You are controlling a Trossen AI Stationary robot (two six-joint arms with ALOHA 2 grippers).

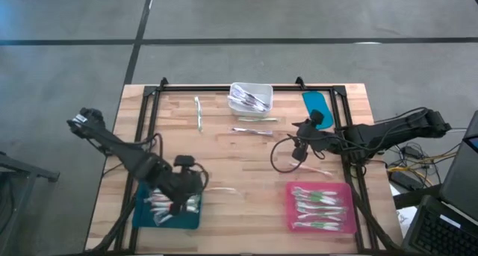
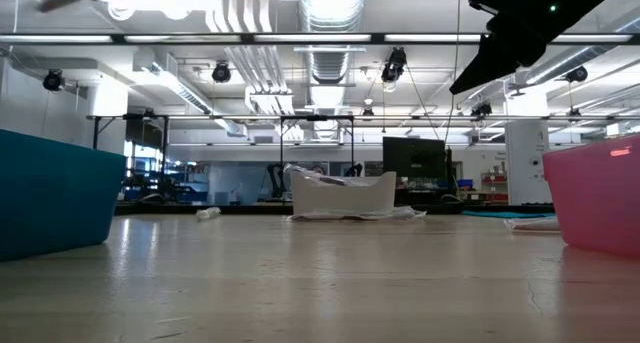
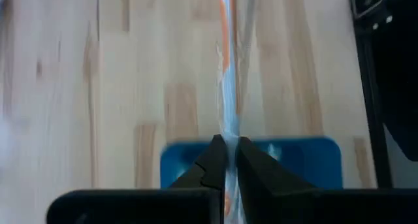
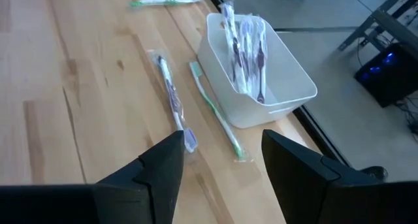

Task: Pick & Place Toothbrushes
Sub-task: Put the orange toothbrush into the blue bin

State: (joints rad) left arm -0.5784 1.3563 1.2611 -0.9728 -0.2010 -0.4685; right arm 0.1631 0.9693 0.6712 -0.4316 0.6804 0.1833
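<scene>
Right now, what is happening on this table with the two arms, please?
The robot is sorting wrapped toothbrushes into trays. The left pincer is shut on an orange toothbrush, holding it over the blue tray at the table's near left. The right pincer is open above the middle of the table, facing the white bin of toothbrushes; a dark toothbrush and a green toothbrush lie beside that bin. The pink tray near the right already holds several.

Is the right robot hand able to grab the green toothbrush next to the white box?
Probably yes. The right gripper is open, and the green toothbrush lies wrapped on the table beside the white bin, nothing between.
</scene>
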